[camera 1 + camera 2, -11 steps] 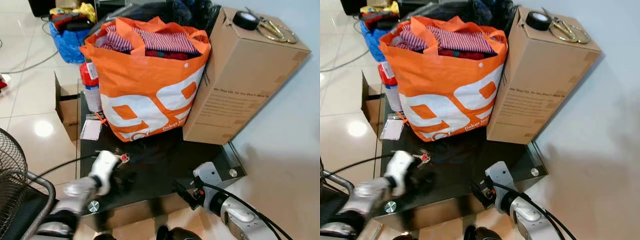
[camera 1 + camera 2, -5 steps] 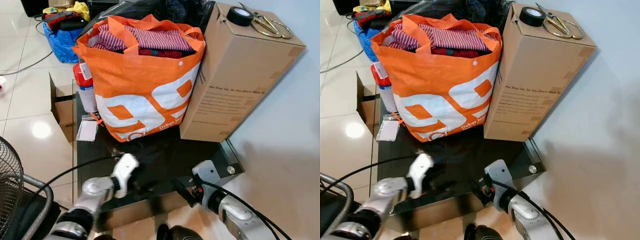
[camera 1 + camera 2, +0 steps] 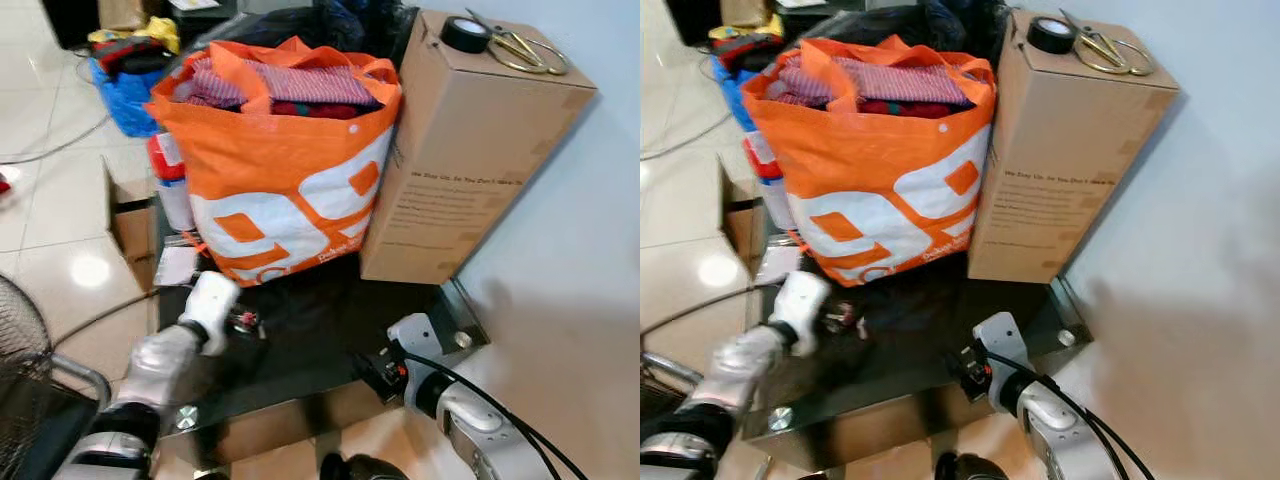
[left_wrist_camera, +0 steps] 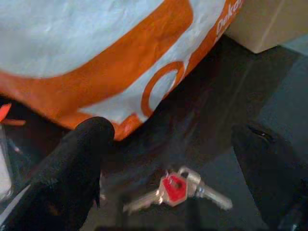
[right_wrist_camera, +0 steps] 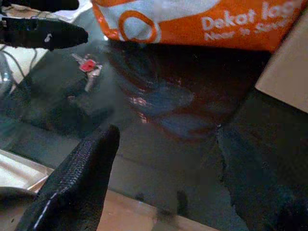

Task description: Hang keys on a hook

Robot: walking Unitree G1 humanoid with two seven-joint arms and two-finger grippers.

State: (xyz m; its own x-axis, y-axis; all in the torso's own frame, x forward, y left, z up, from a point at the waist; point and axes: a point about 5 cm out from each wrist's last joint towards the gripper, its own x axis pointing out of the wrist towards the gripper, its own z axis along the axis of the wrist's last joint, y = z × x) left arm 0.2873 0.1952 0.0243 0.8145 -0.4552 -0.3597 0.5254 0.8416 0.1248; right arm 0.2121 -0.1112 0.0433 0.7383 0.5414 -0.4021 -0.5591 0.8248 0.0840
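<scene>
Red-tagged keys (image 4: 179, 189) flat on glass table (image 3: 330, 330), front-left; left gripper (image 4: 168, 168) spread above them; right gripper (image 5: 163, 159) spread, front edge.

— How's the light?
— Bright and even from above; a glare spot on the floor tiles (image 3: 90, 270), soft shadow on the wall (image 3: 560, 330).
— Sharpness?
— Head views slightly smeared, the left arm (image 3: 165, 360) most. Wrist views dim, near fingers (image 4: 72, 178) out of focus.
</scene>
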